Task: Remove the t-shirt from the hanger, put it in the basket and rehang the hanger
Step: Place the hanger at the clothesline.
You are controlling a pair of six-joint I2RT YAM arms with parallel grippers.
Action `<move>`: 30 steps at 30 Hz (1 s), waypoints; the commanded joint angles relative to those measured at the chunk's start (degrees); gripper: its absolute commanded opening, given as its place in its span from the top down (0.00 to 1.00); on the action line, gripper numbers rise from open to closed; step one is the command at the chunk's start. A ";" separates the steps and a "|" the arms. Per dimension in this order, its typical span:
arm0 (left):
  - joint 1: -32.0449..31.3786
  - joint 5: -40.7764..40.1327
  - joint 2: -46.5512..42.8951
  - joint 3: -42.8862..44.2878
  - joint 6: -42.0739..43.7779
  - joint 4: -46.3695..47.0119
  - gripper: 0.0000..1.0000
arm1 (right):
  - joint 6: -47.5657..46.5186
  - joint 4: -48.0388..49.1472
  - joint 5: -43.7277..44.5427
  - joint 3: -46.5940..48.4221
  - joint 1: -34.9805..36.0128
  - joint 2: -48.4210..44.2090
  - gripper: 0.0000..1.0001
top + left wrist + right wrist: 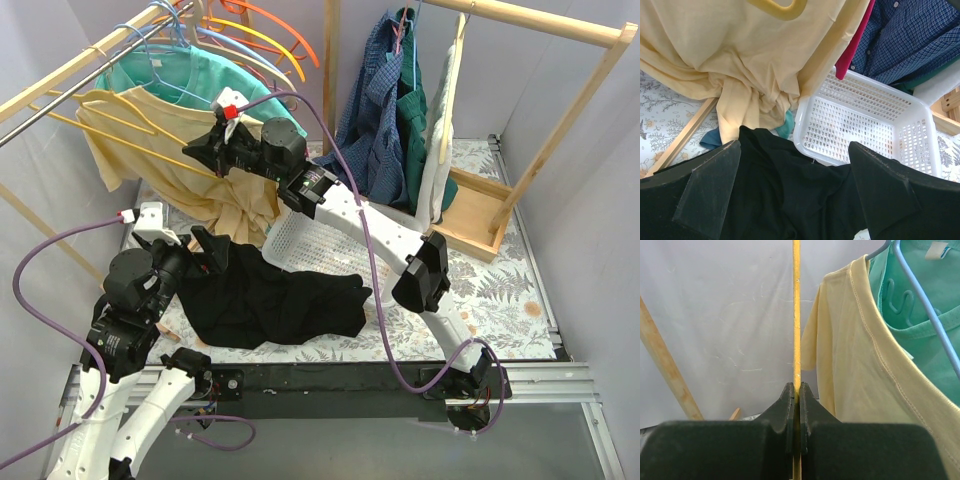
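In the top view the left gripper (pixel 208 252) blends into the black shirt (pixel 290 300) so its jaws are unclear, the yellow shirt (pixel 240 205) hides little of its hanger (pixel 796 315), and in the wrist views a finger (pixel 890 200) covers the basket's (pixel 865 125) near corner while the green shirt (pixel 925 305) runs off the right edge.

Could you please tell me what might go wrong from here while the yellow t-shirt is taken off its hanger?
1. The right tool pinches only the thin yellow hanger; a tug could twist it loose.
2. The yellow t-shirt hangs right beside the green t-shirt, so pulling may drag that along.
3. The open left tool hangs over the black t-shirt and might grab the wrong cloth.
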 commanded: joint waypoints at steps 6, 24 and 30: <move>0.08 -1.82 -0.63 1.62 1.09 -1.07 0.10 | 0.76 3.95 0.37 2.34 -0.02 -1.06 0.99; 0.08 -4.10 -0.28 3.38 2.05 -1.16 0.07 | -5.02 0.62 8.50 -22.31 1.46 -22.21 0.42; 0.08 -2.26 1.22 3.56 2.85 -2.39 0.07 | -9.96 -6.67 22.50 -33.16 4.98 -34.72 0.41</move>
